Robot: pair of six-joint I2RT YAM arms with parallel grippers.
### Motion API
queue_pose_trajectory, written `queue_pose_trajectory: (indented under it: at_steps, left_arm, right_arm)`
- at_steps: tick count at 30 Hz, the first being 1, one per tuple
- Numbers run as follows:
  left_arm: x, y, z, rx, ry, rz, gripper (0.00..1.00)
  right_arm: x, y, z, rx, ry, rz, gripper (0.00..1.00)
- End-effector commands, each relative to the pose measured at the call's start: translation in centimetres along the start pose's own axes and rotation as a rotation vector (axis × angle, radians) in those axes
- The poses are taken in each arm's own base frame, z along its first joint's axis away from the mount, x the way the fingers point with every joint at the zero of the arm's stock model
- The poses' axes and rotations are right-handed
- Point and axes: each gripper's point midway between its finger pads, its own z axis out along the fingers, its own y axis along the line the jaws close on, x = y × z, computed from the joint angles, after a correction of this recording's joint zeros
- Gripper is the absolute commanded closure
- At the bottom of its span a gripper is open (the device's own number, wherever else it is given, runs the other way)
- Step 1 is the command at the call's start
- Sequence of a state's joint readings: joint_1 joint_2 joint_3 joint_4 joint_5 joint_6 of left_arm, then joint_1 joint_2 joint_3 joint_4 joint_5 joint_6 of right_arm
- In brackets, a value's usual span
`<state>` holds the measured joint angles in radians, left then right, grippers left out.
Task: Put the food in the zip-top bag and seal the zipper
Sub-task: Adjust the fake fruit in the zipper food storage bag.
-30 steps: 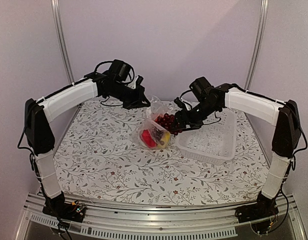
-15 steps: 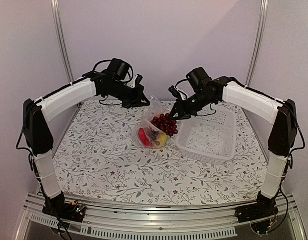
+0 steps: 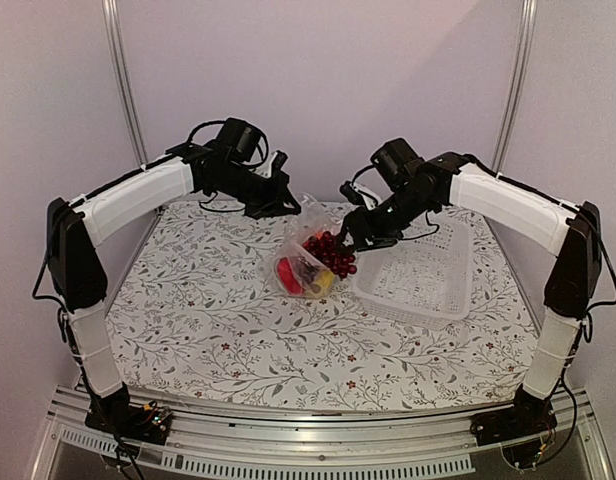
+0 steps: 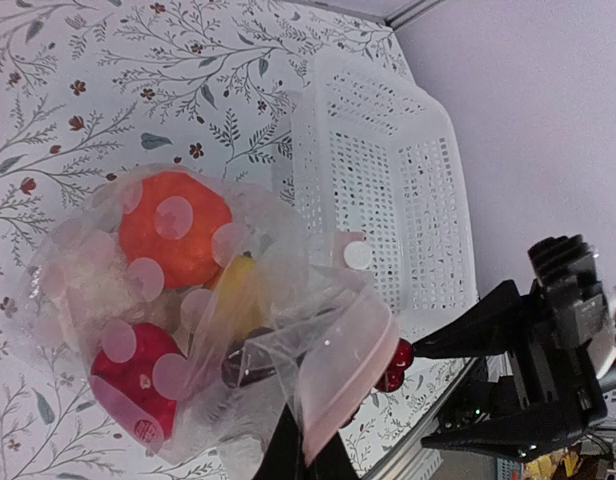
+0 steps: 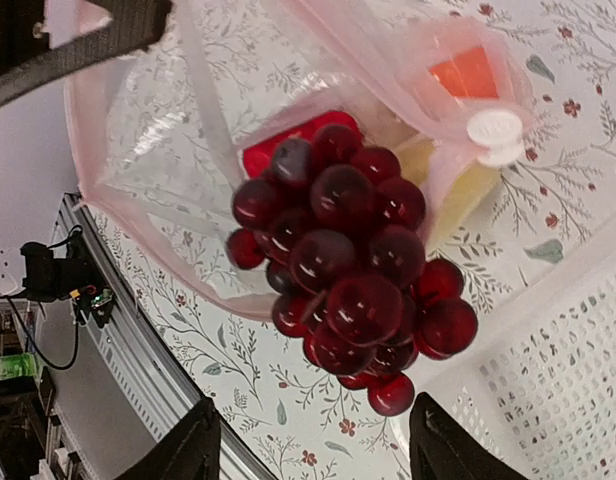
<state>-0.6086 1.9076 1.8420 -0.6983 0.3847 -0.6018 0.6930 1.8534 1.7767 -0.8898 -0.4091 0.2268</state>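
The clear zip-top bag (image 3: 303,262) lies mid-table, its mouth facing the right arm. My left gripper (image 3: 280,205) is shut on the bag's upper edge and holds it up; in the left wrist view its fingertips (image 4: 304,455) pinch the plastic by the pinkish zip strip (image 4: 353,385). Inside are the orange fruit (image 4: 173,228), red pepper (image 4: 128,375) and a yellow piece (image 4: 238,295). The dark red grape bunch (image 3: 330,250) lies at the bag's mouth, half over its lip (image 5: 348,270). My right gripper (image 5: 313,445) is open just behind the grapes, not touching them.
The white perforated basket (image 3: 420,282) stands right of the bag, close against the grapes, and shows in the left wrist view (image 4: 378,190) and the right wrist view (image 5: 563,400). The floral tablecloth (image 3: 208,330) spreads in front. The back wall stands close behind both arms.
My right gripper rose a little, open, while the grape bunch stayed at the bag's mouth. The left gripper kept its hold on the bag edge.
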Motion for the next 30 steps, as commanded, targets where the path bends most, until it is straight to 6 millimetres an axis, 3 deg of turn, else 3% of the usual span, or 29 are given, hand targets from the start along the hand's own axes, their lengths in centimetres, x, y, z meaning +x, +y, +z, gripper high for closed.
queue_pose_trajectory:
  at_steps: [1, 5, 13, 24, 27, 30]
  left_arm:
    - [-0.4, -0.6, -0.4, 0.005, -0.011, 0.018, 1.00]
    - [-0.4, -0.7, -0.3, 0.009, -0.009, 0.018, 1.00]
    - [-0.6, -0.9, -0.5, 0.012, -0.014, 0.016, 1.00]
    - [-0.6, -0.8, -0.8, 0.001, -0.017, 0.016, 1.00]
    - [-0.6, -0.7, -0.8, -0.004, -0.016, 0.013, 1.00]
    - [-0.5, -0.6, -0.7, -0.006, -0.014, 0.013, 1.00]
  right_arm:
    - [3.3, -1.9, -0.2, 0.078, 0.069, 0.013, 0.32]
    - [4.2, -2.6, 0.9, 0.080, 0.085, 0.027, 0.30]
    - [3.3, -2.9, 3.0, 0.053, 0.070, 0.027, 0.32]
    - [3.3, -2.8, 5.2, -0.006, 0.082, 0.005, 0.42]
    - [2.9, -2.6, 5.3, -0.019, 0.062, -0.006, 0.57]
    - [2.6, -2.2, 5.3, -0.041, 0.049, -0.018, 0.86]
